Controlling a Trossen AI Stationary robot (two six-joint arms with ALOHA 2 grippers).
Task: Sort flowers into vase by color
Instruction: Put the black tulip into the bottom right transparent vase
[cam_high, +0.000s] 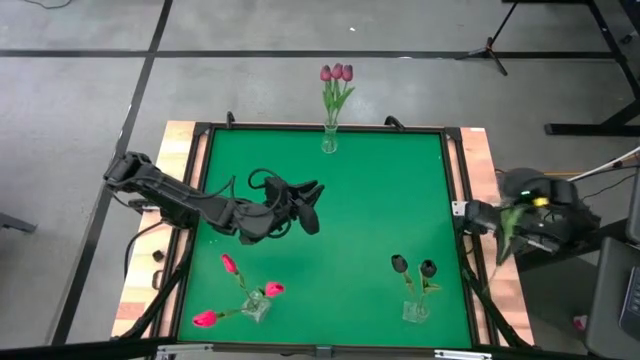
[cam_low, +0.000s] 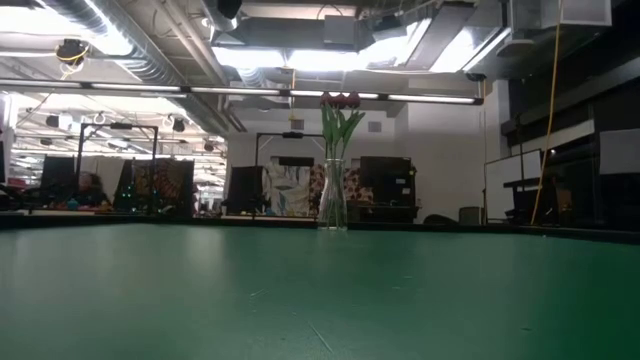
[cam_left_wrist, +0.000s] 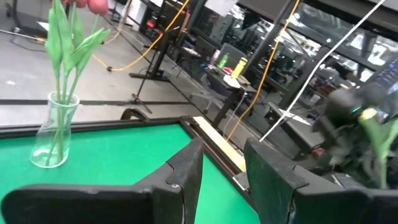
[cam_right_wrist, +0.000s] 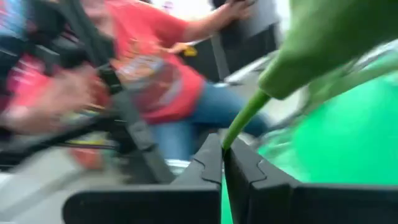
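Three glass vases stand on the green table. The one at the far edge (cam_high: 329, 141) holds mauve tulips (cam_low: 340, 101), also in the left wrist view (cam_left_wrist: 56, 134). The near-left vase (cam_high: 256, 306) holds pink-red tulips, the near-right one (cam_high: 415, 310) near-black ones. My left gripper (cam_left_wrist: 224, 155) hangs open over the table's left middle (cam_high: 312, 205) with nothing between its fingers. My right gripper (cam_right_wrist: 225, 146) is beyond the table's right edge (cam_high: 520, 222), shut on a flower's green stem. That flower's head is hidden. My right gripper pinches the thin green stem (cam_right_wrist: 241, 121) between its two fingers, at their free ends. The stem slants out past the fingertips to a broad green leaf (cam_right_wrist: 323, 37). The flower (cam_high: 507, 235) is lifted clear, beside the table's right edge.
The table has a wooden frame (cam_high: 478, 170) with cables along its sides. A person in a red shirt (cam_right_wrist: 149, 81) shows beyond my right gripper. Open green surface lies between the three vases.
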